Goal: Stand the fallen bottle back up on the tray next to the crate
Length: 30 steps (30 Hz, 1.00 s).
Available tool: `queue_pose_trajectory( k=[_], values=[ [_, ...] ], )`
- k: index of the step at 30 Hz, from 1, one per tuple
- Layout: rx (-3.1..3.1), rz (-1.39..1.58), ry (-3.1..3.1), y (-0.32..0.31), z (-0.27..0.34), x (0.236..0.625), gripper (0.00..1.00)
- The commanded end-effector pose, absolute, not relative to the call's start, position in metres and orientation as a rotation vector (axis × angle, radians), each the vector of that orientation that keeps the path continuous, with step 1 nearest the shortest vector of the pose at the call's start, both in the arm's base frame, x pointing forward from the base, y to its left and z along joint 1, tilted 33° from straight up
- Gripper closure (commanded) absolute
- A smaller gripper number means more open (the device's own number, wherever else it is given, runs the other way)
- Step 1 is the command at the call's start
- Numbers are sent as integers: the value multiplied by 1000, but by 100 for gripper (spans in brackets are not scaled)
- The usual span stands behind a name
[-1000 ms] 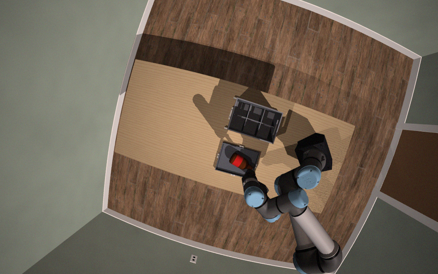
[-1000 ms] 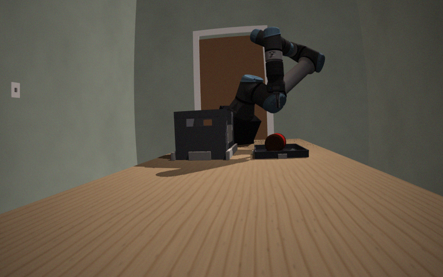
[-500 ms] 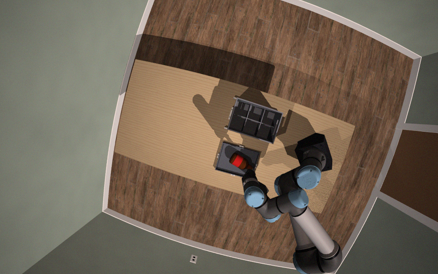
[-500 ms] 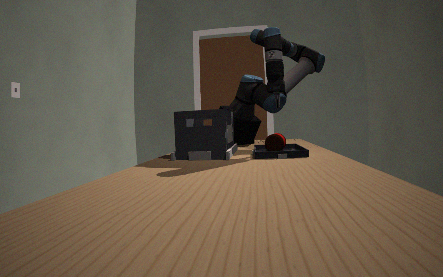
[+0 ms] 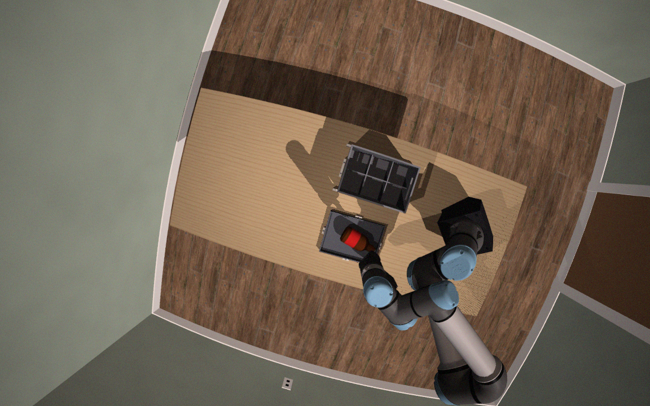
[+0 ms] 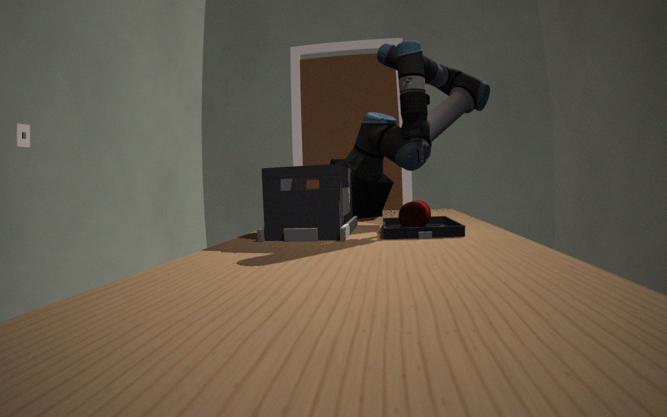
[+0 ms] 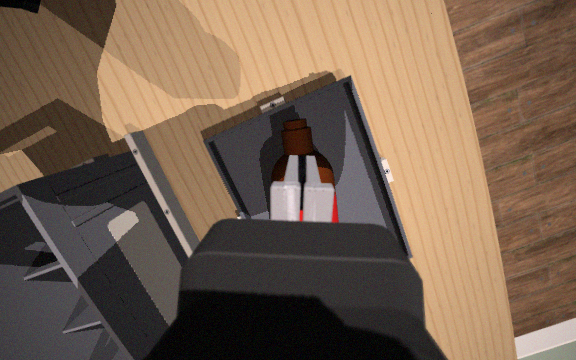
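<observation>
A brown bottle with a red label [image 5: 352, 238] [image 6: 414, 214] [image 7: 297, 141] lies on its side on the dark tray [image 5: 327, 245] [image 6: 447, 233] [image 7: 375, 165]. In the top view its neck points to the lower right. My gripper [image 6: 421, 160] [image 7: 301, 172] is shut and empty. It points down and hangs well above the bottle and the tray. In the wrist view its fingers cover part of the bottle's shoulder and label. In the top view the fingertips are hidden under the arm.
The dark crate [image 5: 412, 189] [image 6: 302, 204] [image 7: 53, 240] with several compartments stands beside the tray, a narrow gap between them, and is taller than the tray. The tray lies near one long edge of the wooden table [image 5: 246, 176] [image 6: 325, 321] [image 7: 418, 100].
</observation>
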State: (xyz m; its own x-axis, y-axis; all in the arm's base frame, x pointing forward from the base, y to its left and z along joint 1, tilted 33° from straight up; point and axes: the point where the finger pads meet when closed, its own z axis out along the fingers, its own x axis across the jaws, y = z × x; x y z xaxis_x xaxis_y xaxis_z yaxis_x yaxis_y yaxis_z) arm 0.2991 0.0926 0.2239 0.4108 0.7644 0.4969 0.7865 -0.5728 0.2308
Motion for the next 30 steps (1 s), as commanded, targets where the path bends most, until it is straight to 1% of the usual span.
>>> queue_pose_trajectory(
  k=[1, 9, 23, 26, 30],
  values=[
    [-2652, -872, -1295, 95, 225, 299, 100],
    [-2711, -848, -1055, 98, 227, 298, 100],
    [-2777, -753, -367, 105, 232, 299, 100],
    [-2777, -750, -351, 105, 232, 299, 100],
    [-2762, -707, -103, 106, 233, 300, 100]
  ],
)
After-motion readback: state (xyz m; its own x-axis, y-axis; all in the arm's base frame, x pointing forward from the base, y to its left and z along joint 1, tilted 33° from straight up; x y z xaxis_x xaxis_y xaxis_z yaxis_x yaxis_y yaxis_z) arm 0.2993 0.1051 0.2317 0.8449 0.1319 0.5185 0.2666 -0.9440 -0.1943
